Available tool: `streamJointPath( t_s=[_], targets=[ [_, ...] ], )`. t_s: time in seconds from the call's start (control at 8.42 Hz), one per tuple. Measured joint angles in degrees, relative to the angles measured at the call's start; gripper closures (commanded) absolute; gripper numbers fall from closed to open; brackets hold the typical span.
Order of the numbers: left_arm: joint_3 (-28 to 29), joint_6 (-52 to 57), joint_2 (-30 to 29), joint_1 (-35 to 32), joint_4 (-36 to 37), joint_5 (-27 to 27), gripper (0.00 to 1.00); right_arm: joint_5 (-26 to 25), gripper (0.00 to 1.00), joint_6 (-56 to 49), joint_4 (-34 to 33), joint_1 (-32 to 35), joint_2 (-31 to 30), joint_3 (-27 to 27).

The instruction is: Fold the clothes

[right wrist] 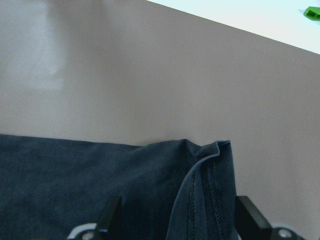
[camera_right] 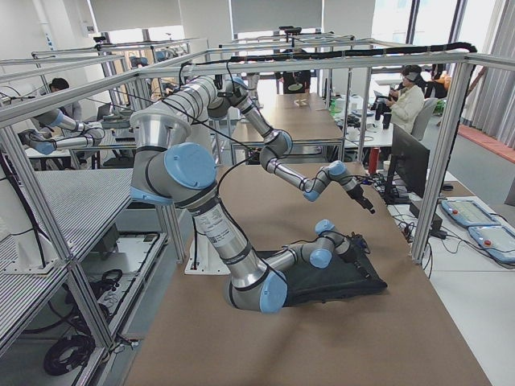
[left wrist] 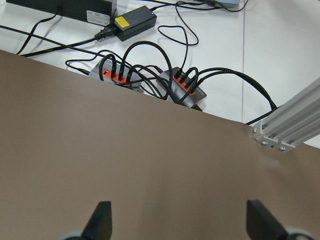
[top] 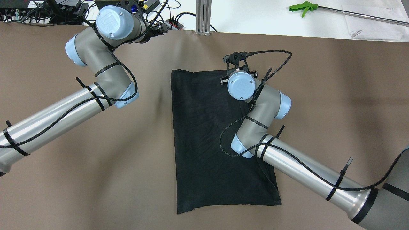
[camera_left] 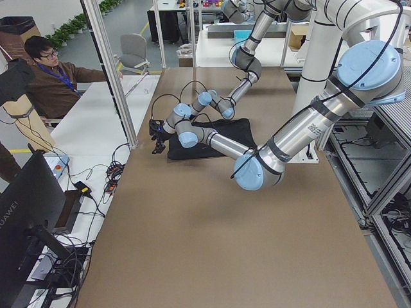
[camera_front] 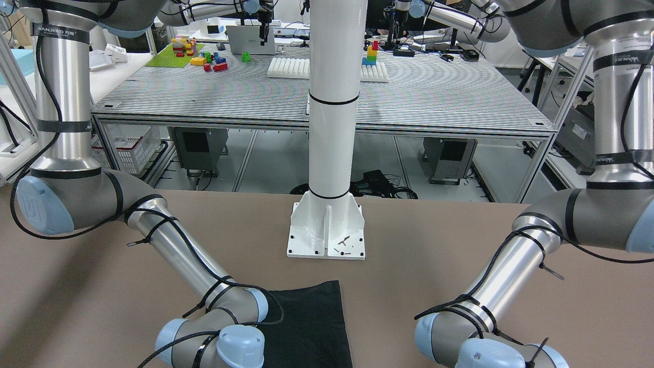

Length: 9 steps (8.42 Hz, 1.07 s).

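Clothes (top: pixel 204 143) corner beneath right tool (right wrist: pixel 180 220)

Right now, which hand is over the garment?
The right hand, at the garment's far corner; the left hand is over the table only.

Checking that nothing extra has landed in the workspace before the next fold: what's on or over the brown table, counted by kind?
Black garment: 1
Grippers: 2 (left gripper, right gripper)
White post base: 1
Total: 4
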Motion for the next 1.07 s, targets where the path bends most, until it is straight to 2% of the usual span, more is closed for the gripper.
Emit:
streamJointPath(
  t_s=[0.24,0.59,0.71,1.07],
  targets=[
    [0.03,0.01,0.07,-0.06,0.02,-0.01,0.05,-0.51,0.26,-1.04,0.17,0.08,1.35,-2.99],
    [0.03,0.01,0.11,-0.04,0.02,-0.01,0.05,-0.43,0.53,-3.55,0.21,0.14,1.09,-3.59],
    [0.03,0.01,0.11,-0.01,0.02,-0.01,0.05,-0.27,0.58,-4.72,0.28,0.23,0.46,-3.4],
    [-0.04,0.0,-0.12,0.15,0.02,0.0,0.05,3.11,0.58,-10.4,0.38,3.06,-3.77,0.52]
  ],
)
